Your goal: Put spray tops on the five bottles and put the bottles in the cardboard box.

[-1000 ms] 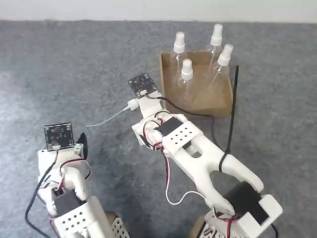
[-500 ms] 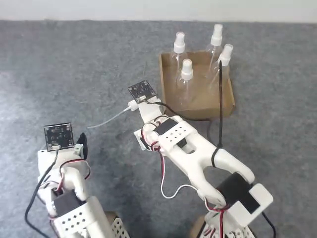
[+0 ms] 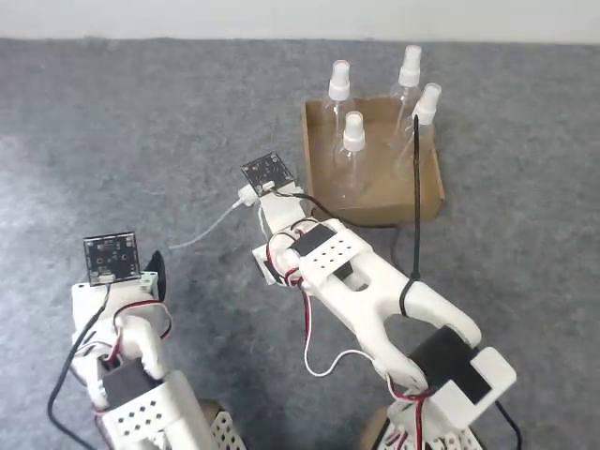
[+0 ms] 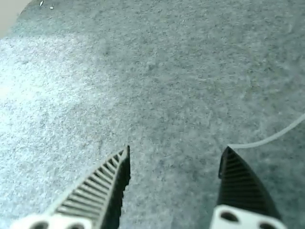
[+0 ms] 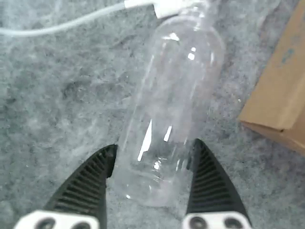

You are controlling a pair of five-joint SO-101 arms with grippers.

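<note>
A clear bottle point(image 5: 174, 95) lies on its side on the grey carpet, just short of the cardboard box point(image 3: 375, 214). My right gripper point(image 5: 153, 148) is shut on the bottle near its base, one finger on each side. A white spray top point(image 3: 246, 198) sits at the bottle's neck, and its thin tube point(image 3: 202, 228) trails across the carpet. Inside the box stand several clear bottles point(image 3: 352, 155) with white spray tops on them. My left gripper point(image 4: 174, 157) hangs open over bare carpet, holding nothing, off to the near left of the other arm.
A corner of the box point(image 5: 281, 95) shows close beside the held bottle. A black cable point(image 3: 415, 197) from the right arm rises in front of the box. The tube's loose end point(image 4: 267, 140) lies near my left gripper. Open carpet spreads to the left.
The right arm has come down to the bottle. The left arm has kept still.
</note>
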